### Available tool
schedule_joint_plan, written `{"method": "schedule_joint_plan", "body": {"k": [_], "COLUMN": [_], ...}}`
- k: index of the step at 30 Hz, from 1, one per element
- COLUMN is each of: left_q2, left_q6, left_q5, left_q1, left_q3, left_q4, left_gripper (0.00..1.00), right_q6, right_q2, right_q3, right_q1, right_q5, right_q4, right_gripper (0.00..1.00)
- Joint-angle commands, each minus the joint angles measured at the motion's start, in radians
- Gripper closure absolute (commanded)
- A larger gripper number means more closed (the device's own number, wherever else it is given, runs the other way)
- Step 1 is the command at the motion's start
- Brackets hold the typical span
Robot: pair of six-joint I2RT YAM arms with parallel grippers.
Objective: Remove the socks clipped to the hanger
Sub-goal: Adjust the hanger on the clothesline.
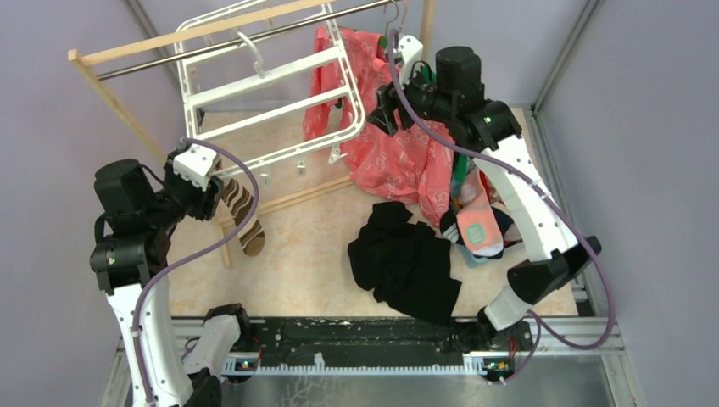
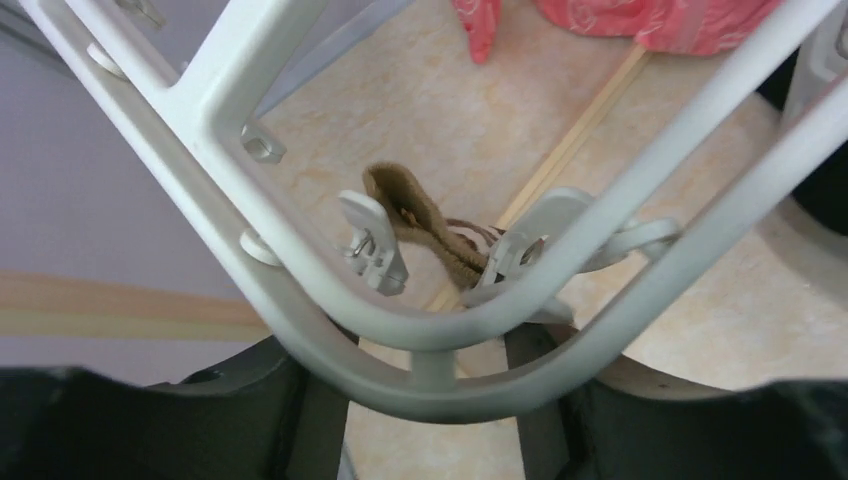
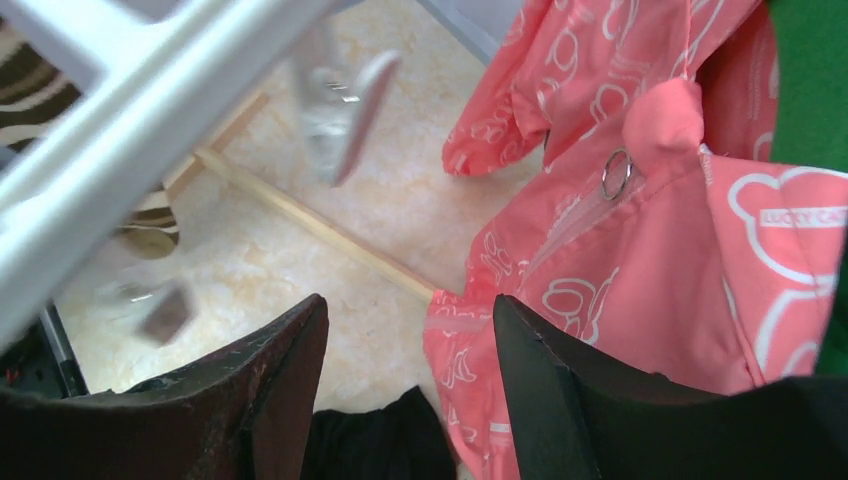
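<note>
One striped sock hangs clipped at the hanger corner, near the left edge of the tabletop. Only the left wrist view shows one clip pinching its cuff and the left hand straddling the frame; its grip cannot be told. Right hand wide, empty.

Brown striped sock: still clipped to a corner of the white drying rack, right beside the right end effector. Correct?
Not quite. The brown striped sock is still clipped to a corner of the white drying rack, but it hangs beside the left end effector, not the right one. The top external view shows it. The right end effector is over by the pink printed shirt.
</note>
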Motion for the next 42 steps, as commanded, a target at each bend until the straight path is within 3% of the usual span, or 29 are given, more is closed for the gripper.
{"method": "schedule_joint_plan", "body": {"k": [1,6,9,18,26,31,39,42], "left_q2": [-0.008,-0.046,-0.068,-0.116,-0.147,-0.167,-0.237,-0.259], "left_q6": [-0.194,-0.311,-0.353,-0.367,-0.324,-0.288,-0.241,-0.191], "left_q5": [0.18,0.276,0.33,0.527,0.639,0.7,0.802,0.771], "left_q1": [-0.005,-0.005,-0.005,-0.006,-0.005,-0.004,-0.002,-0.003], "left_q3": [-0.072,-0.156,-0.187,-0.186,-0.175,-0.175,-0.233,-0.231], "left_q4": [0.141,0.23,0.257,0.253,0.204,0.173,0.13,0.073], "left_gripper": [0.48,0.63,0.65,0.38,0.29,0.24,0.23,0.22], "right_q6": [-0.048,-0.066,-0.082,-0.098,-0.07,-0.057,-0.017,0.007], "right_q2": [-0.148,-0.246,-0.259,-0.316,-0.316,-0.33,-0.362,-0.376], "right_q3": [-0.056,-0.194,-0.219,-0.315,-0.339,-0.418,-0.535,-0.585], "right_q1": [-0.006,-0.005,-0.005,0.014,0.068,0.123,0.13,0.13], "right_q5": [-0.044,-0.098,-0.159,-0.282,-0.27,-0.295,-0.371,-0.406], "right_q4": [0.03,0.071,0.047,0.019,0.046,0.147,0.292,0.335], "right_gripper": [0.37,0.36,0.35,0.35,0.35,0.34,0.33,0.33]}}
